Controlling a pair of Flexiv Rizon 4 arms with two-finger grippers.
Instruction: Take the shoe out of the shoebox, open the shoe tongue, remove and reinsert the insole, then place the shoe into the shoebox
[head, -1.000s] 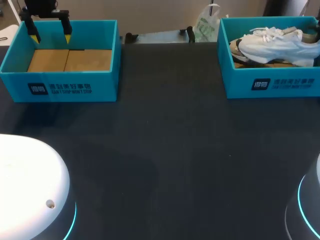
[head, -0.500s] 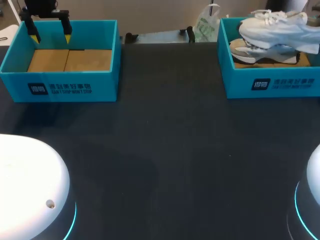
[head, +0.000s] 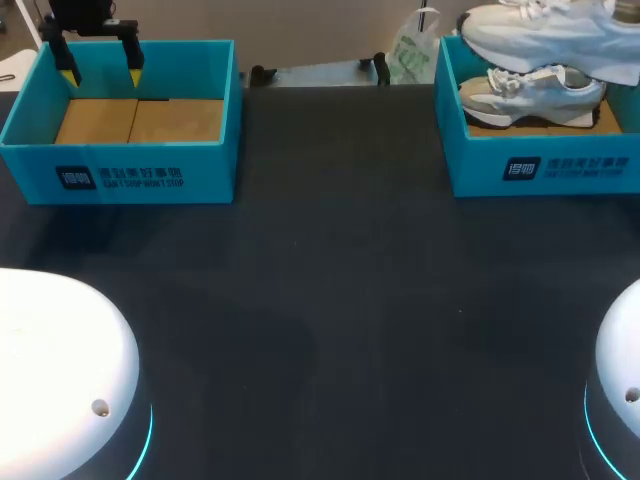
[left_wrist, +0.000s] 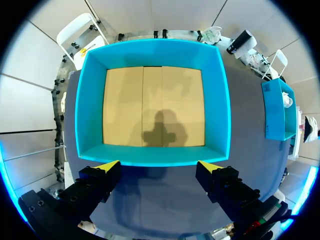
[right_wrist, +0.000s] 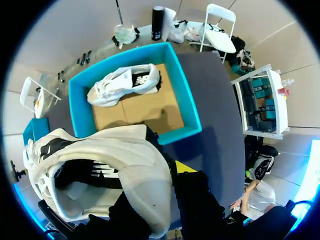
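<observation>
Shoe (head: 545, 30) held above shoebox (head: 540, 168) in right pincer (right_wrist: 172, 172)

White low-top sneaker with black side stripes (head: 545, 28) (right_wrist: 107, 165) hangs above the open teal cardboard shoebox (head: 540, 168) (right_wrist: 186, 102) at the counter's far right. It is roughly level, toe toward the counter's middle, heel wall clamped in the right gripper (right_wrist: 167, 172). The matching second sneaker (head: 530, 90) (right_wrist: 125, 82) stands upright on that box's tan floor. Another teal shoebox (head: 130, 175) (left_wrist: 150, 50) sits far left, open, tan floor showing.
</observation>
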